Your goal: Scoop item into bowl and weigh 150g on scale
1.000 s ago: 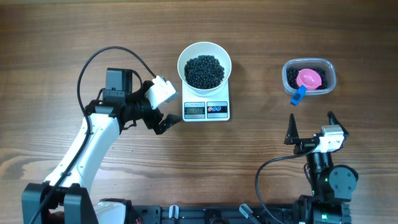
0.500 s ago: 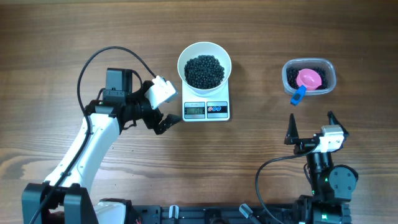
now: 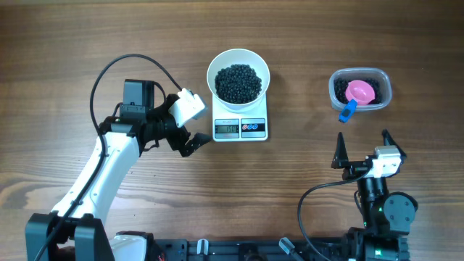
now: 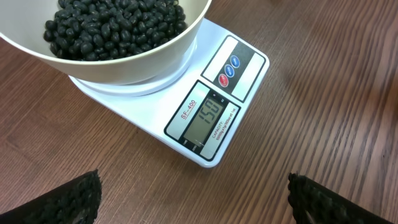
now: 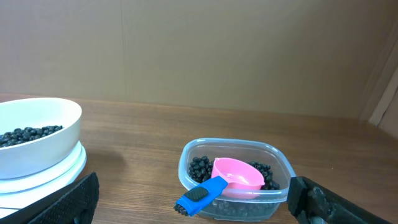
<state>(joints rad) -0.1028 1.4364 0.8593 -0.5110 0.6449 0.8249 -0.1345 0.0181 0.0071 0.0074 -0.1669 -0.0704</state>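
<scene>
Left wrist | left gripper spread, empty | scale just ahead, bowl of beans on it | display likely at target | right gripper spread, empty | advice: touch nothing, confirm reading.

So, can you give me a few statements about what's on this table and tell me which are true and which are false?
1. The white bowl sits on the scale. True.
2. The bowl is empty. False: it holds a heap of black beans.
3. The scale's display reads 150. True.
4. The pink scoop lies on the bare table. False: it rests in the clear container.
5. The right gripper holds the scoop. False: it is open and empty.
</scene>
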